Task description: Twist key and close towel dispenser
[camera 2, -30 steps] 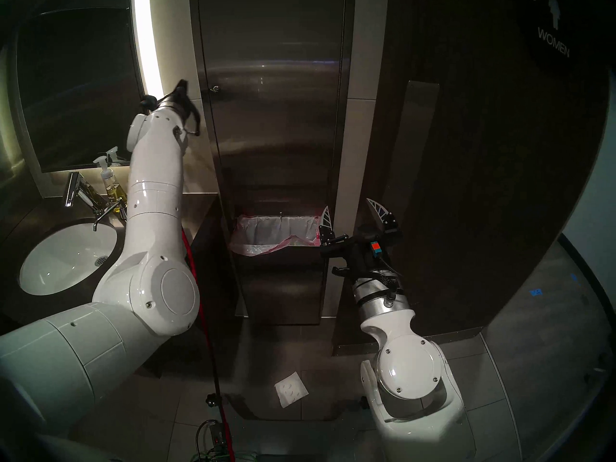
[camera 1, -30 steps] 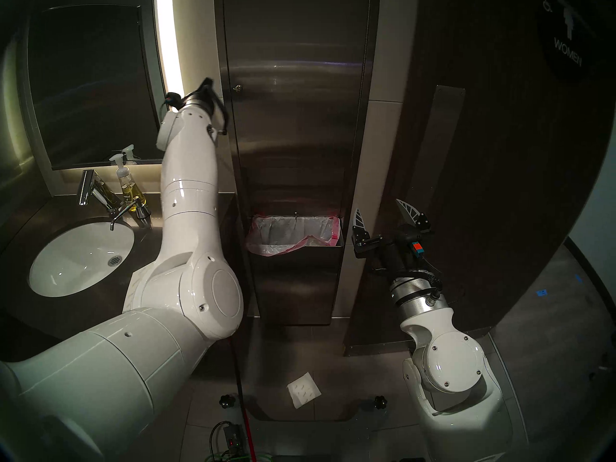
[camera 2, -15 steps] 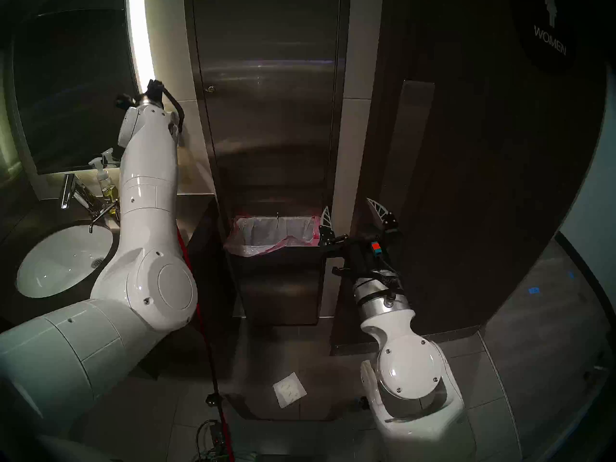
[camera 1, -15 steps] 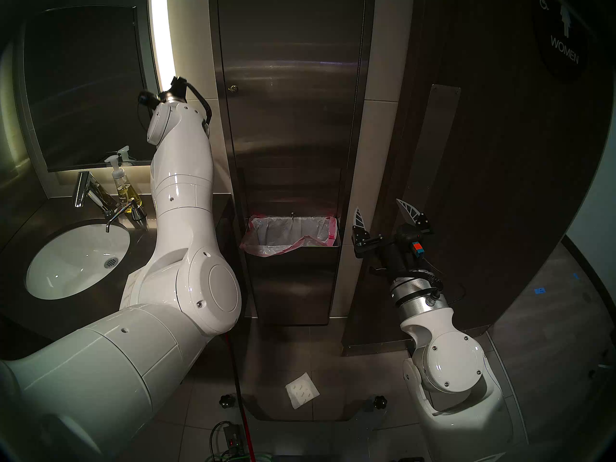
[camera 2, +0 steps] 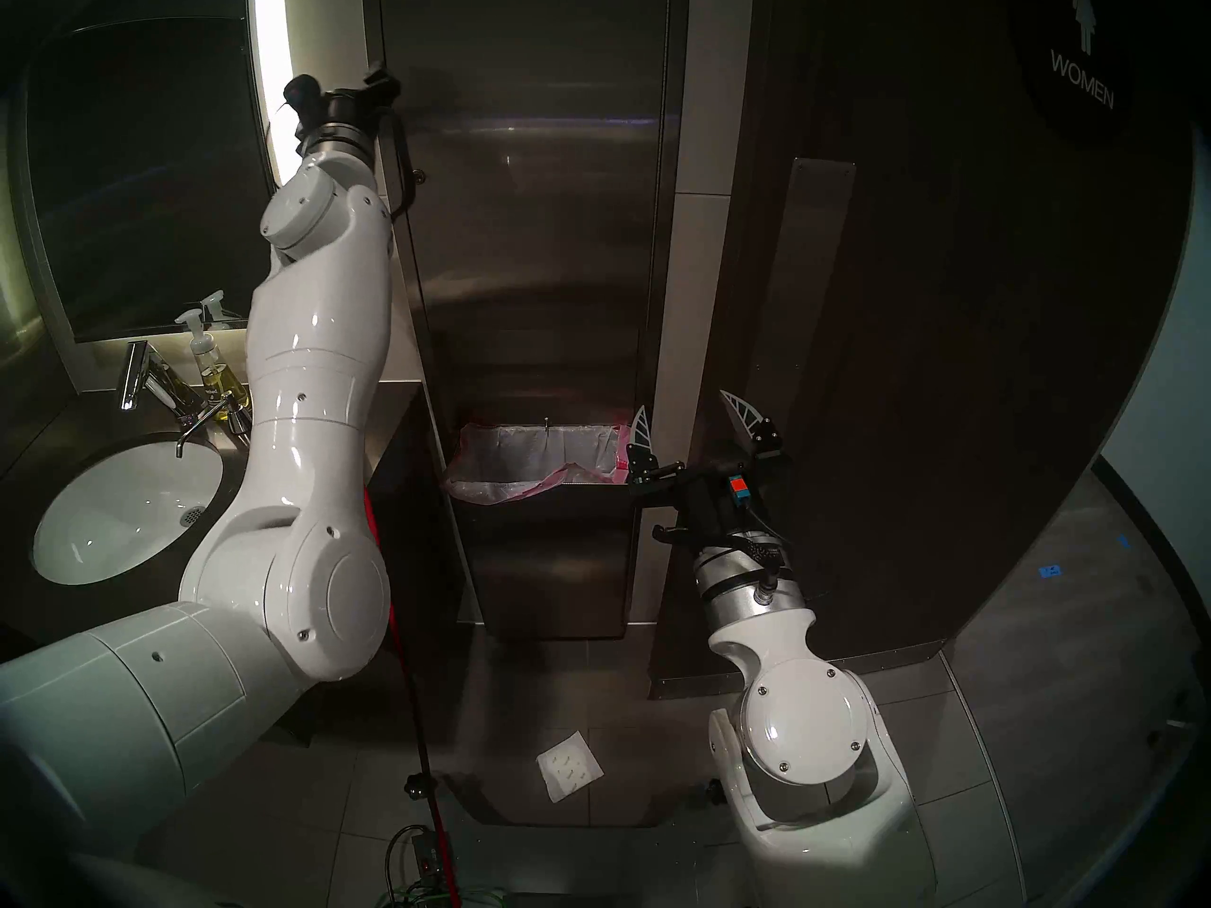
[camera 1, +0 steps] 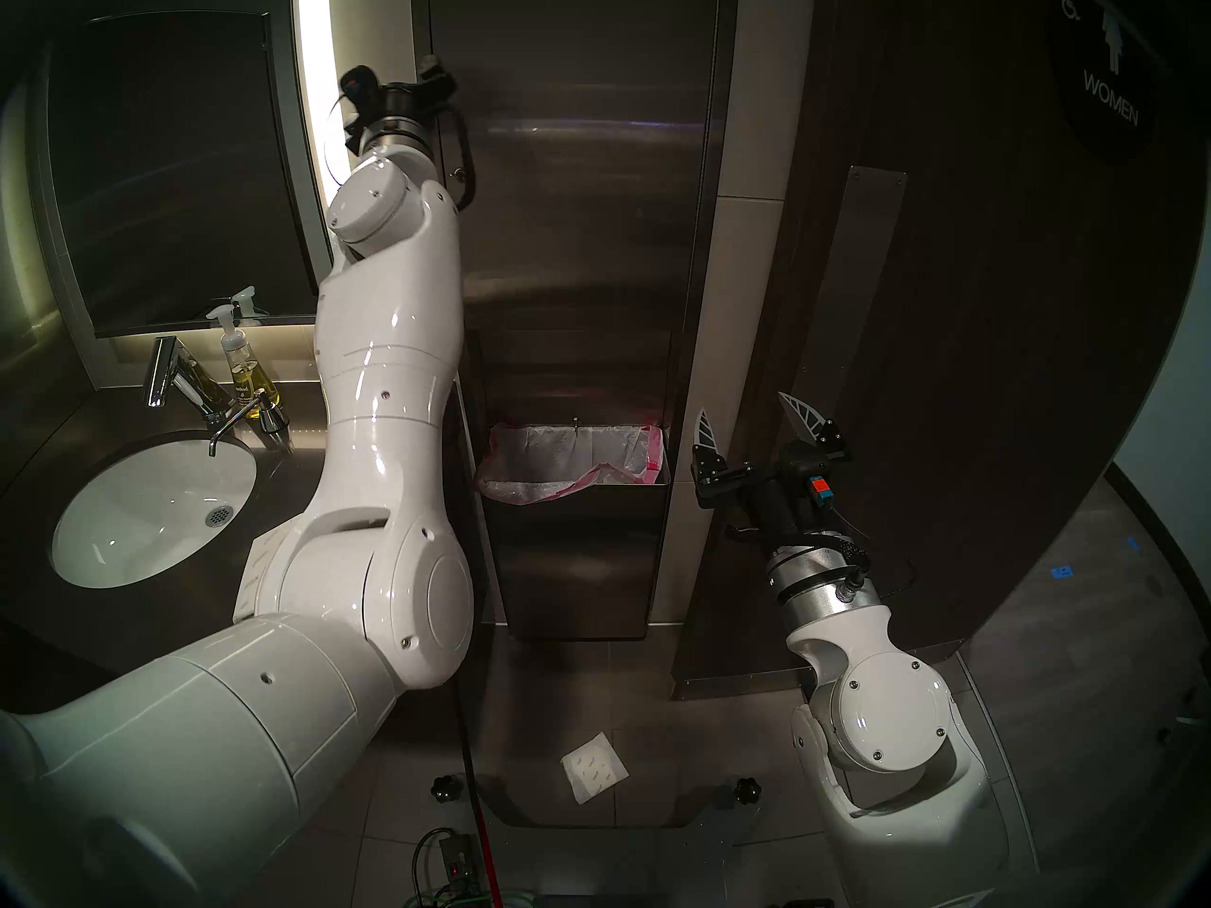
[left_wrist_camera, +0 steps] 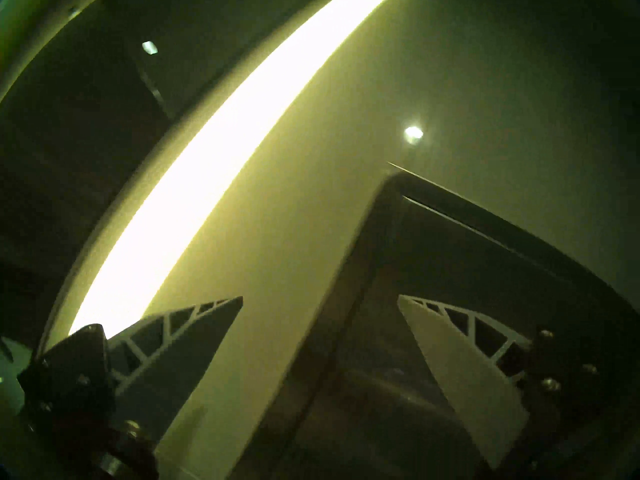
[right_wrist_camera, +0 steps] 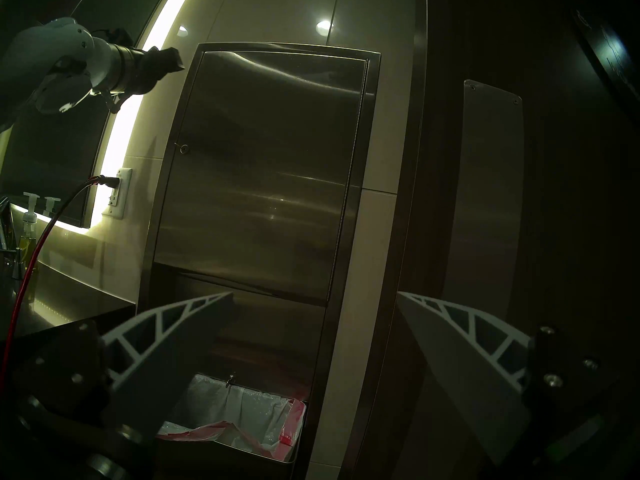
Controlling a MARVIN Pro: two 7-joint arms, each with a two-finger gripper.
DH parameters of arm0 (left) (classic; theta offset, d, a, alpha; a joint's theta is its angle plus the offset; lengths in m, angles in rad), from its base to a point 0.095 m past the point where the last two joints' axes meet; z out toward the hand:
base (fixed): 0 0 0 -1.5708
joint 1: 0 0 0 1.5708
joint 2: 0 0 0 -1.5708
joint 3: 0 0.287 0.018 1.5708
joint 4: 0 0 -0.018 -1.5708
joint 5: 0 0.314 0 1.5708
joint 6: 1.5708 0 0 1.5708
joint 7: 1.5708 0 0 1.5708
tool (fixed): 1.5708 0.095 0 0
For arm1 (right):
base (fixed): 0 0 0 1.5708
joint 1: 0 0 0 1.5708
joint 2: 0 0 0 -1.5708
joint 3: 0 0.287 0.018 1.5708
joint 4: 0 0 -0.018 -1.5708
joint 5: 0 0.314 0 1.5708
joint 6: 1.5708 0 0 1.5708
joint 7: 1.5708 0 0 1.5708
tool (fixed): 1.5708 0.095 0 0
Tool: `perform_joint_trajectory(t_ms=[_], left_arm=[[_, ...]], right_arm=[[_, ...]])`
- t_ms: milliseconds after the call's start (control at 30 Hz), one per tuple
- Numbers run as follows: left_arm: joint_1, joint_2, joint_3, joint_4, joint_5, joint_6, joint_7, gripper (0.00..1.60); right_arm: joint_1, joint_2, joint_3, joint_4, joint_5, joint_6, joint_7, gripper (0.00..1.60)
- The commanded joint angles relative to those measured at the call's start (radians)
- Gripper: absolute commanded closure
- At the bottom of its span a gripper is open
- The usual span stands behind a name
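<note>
Left gripper [left_wrist_camera: 320,299] (fingers spread, holding nothing) hovers by the upper left corner of the towel dispenser [right_wrist_camera: 270,164], whose door sits flush. Key [right_wrist_camera: 179,145] sticks from the lock, below the gripper. Right gripper [camera 1: 747,412] waits open.

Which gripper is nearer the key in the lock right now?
Left. The left gripper is open up by the dispenser's top-left corner, above the key. The right gripper is open far lower, near the bin.
</note>
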Motion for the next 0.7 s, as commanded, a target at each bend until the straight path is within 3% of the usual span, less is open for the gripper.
perform_joint_trajectory(t_ms=[0,267,300,333,433,467,533,567,667], left_arm=[[0.108,0.104,0.109,-0.029,0.122,-0.017,-0.104,0.00],[0.242,0.217,0.150,-0.142,0.292,-0.086,-0.221,0.00],[0.232,0.188,0.121,-0.133,0.325,-0.093,-0.234,0.00],[0.269,0.223,0.136,-0.169,0.337,-0.107,-0.248,0.00],[0.307,0.252,0.123,-0.201,0.372,-0.147,-0.281,0.00],[0.332,0.299,0.142,-0.229,0.367,-0.163,-0.296,0.00],[0.328,0.262,0.098,-0.219,0.403,-0.180,-0.324,0.00],[0.366,0.307,0.116,-0.259,0.389,-0.202,-0.334,0.00],[0.386,0.328,0.107,-0.274,0.384,-0.228,-0.363,0.00]], right_arm=[[0.007,0.000,0.001,-0.012,-0.001,-0.002,-0.001,0.00],[0.008,0.003,0.000,-0.015,0.001,-0.002,-0.004,0.00],[0.008,0.003,0.000,-0.015,0.001,-0.002,-0.004,0.00],[0.008,0.004,0.000,-0.015,0.001,-0.002,-0.004,0.00],[0.008,0.005,0.000,-0.017,0.001,-0.001,-0.005,0.00],[0.008,0.005,0.000,-0.017,0.001,0.000,-0.006,0.00],[0.008,0.006,-0.001,-0.018,0.001,0.001,-0.006,0.00],[0.008,0.007,-0.001,-0.019,0.001,0.001,-0.007,0.00],[0.008,0.008,-0.001,-0.020,0.001,0.003,-0.008,0.00]])
